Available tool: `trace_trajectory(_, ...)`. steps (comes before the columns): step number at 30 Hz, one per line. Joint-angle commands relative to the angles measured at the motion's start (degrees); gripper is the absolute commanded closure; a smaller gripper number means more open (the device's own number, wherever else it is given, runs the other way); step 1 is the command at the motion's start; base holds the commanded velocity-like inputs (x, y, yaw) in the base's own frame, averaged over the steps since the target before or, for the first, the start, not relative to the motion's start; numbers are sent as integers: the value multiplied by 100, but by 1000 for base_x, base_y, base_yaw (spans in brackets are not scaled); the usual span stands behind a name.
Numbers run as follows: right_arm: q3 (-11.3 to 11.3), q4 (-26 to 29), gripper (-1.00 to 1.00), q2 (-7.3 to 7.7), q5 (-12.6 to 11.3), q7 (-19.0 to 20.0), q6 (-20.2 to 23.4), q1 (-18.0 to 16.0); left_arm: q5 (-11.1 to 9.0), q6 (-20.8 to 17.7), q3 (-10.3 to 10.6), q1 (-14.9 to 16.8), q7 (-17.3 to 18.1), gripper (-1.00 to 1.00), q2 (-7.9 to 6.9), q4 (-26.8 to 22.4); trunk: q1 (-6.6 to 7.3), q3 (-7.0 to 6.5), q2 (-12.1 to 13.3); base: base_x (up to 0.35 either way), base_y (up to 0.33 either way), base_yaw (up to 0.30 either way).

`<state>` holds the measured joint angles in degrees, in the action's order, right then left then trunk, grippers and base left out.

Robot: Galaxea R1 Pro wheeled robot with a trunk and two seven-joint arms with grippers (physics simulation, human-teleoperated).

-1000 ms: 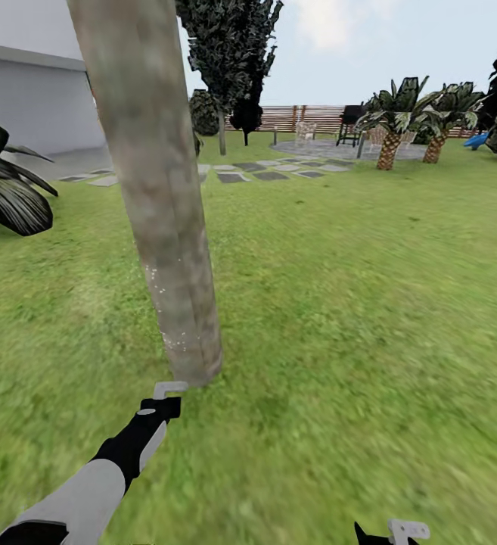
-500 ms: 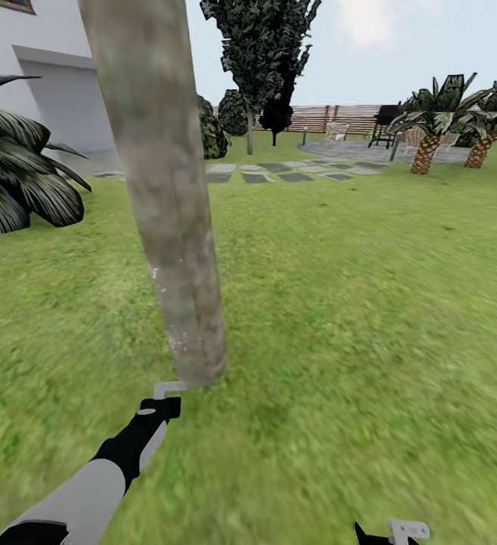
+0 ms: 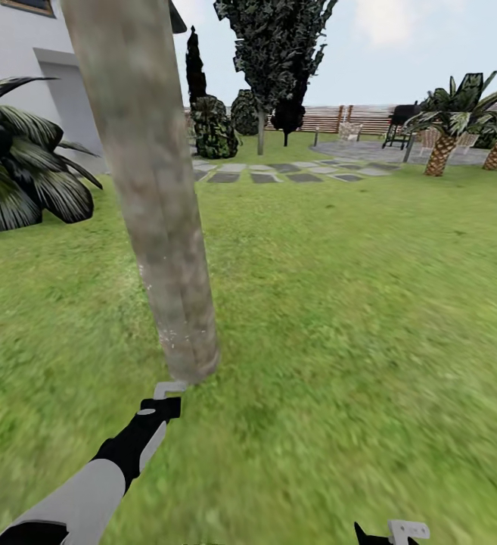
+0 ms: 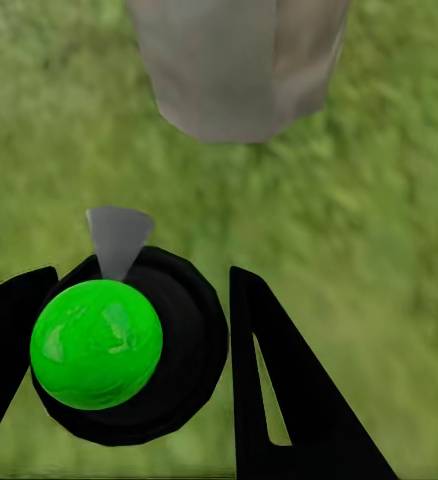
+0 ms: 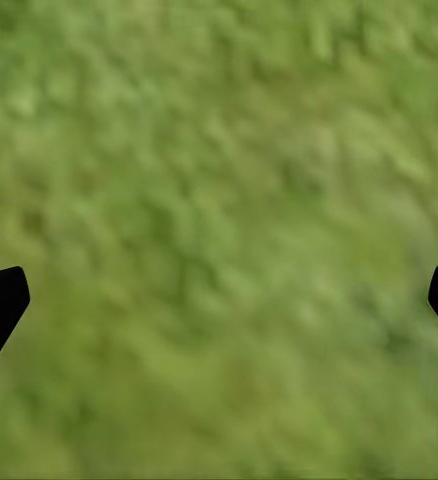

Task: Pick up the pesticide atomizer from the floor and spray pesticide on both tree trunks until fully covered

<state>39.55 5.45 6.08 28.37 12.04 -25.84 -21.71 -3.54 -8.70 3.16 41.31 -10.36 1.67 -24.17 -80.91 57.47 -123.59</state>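
Between the earlier head pictures and this one the whole scene slides sideways: the white house and dark palm fill more of the left, the stepping stones and fence drift right, while both arms sit at the same spots in frame. That reads as the camera turning, not as anything in the garden moving.

The garden (image 3: 354,257) spreads wide and open to the right, lawn running back to palms and a paved patio before the fence (image 3: 354,117). Close on the left stands one tree (image 3: 157,212), its thick mottled trunk rising upright out of the top of the view, base planted in the floor (image 3: 316,424). A second bare trunk under dark foliage (image 3: 262,140) stands far back by the stones; whether it is the other task tree I cannot say for sure.

The left gripper (image 3: 169,389) hangs just in front of the trunk's foot, nearly touching it. In the left wrist view its jaws are clamped on the pesticide atomizer (image 4: 129,345), a round black body with a green ball in it and a pale nozzle wedge aimed at the trunk base (image 4: 234,70) straight ahead. Spraying likely calls for sweeping up the trunk's long vertical axis.

The right gripper (image 3: 399,531) rests low, jaws apart over bare grass (image 5: 219,240), holding nothing.
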Motion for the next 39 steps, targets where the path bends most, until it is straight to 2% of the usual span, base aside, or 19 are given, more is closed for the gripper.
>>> trace_trajectory(1, 0, 0, -100, 0, 0, 0, 0, 0, 2, 0, 1, 0, -1, 100, 0, 2, 0, 0, 0, 0, -271, 275)
trace_trajectory(7, 0, 0, -100, 2, -2, 0, 1, 0, 2, 0, 1, 0, -1, 100, 0, 9, 0, 0, 0, 0, -271, 254)
trace_trajectory(20, 0, 0, -100, -2, 0, 0, 0, 0, 2, -10, -8, 0, -1, 100, -3, 9, 0, 0, 0, 58, -257, 41)
trace_trajectory(34, 0, 0, -100, -2, 0, 0, 0, 0, -3, -1, 1, 0, -6, 100, 10, 27, 0, 0, 0, 160, -230, 271)
trace_trajectory(39, 0, 0, -100, 2, -3, 0, 0, 0, -34, 4, -7, 0, -13, 100, 19, 47, 0, 0, 0, 12, -43, 276)
